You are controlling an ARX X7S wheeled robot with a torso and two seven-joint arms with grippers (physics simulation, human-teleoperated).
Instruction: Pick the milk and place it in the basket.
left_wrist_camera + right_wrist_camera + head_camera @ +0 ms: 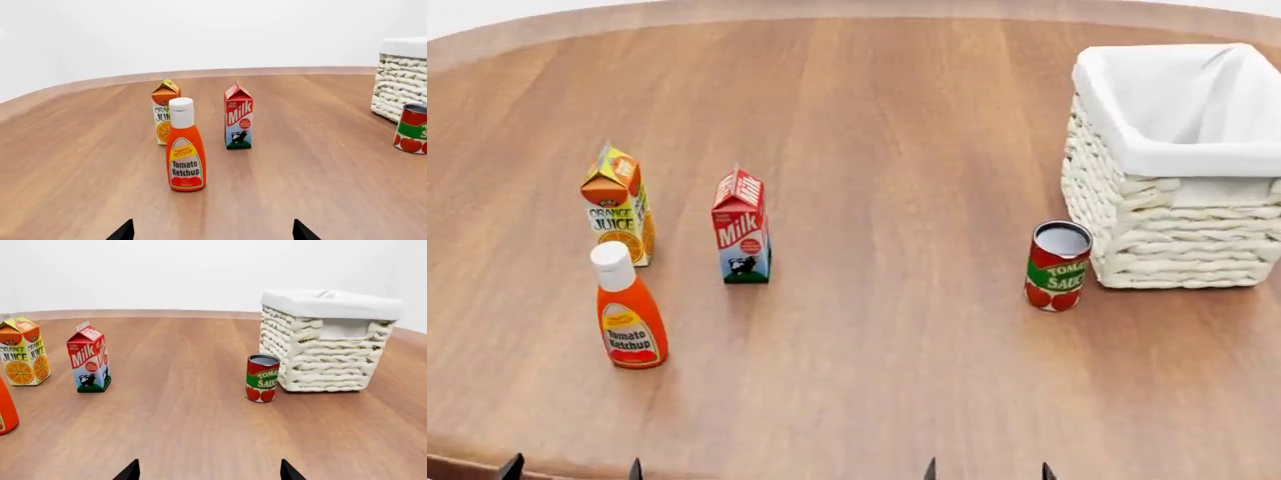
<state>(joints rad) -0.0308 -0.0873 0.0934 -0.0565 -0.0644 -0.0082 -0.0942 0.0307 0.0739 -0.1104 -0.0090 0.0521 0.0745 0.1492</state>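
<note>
The milk (742, 230) stands upright on the wooden table, left of the middle; it also shows in the left wrist view (238, 117) and the right wrist view (88, 357). The basket (1174, 230) stands at the far right, its liner folded over the rim; it also shows in the right wrist view (327, 347) and partly in the left wrist view (399, 85). My left gripper (571, 468) and right gripper (988, 470) sit at the near table edge, both open and empty, far from the milk. Only their black fingertips show in the wrist views (212, 231) (208, 471).
An orange juice carton (617, 205) stands left of the milk. A ketchup bottle (627, 310) stands in front of the juice. A tomato sauce can (1057, 266) stands just left of the basket's near corner. The table (881, 380) has a curved far edge.
</note>
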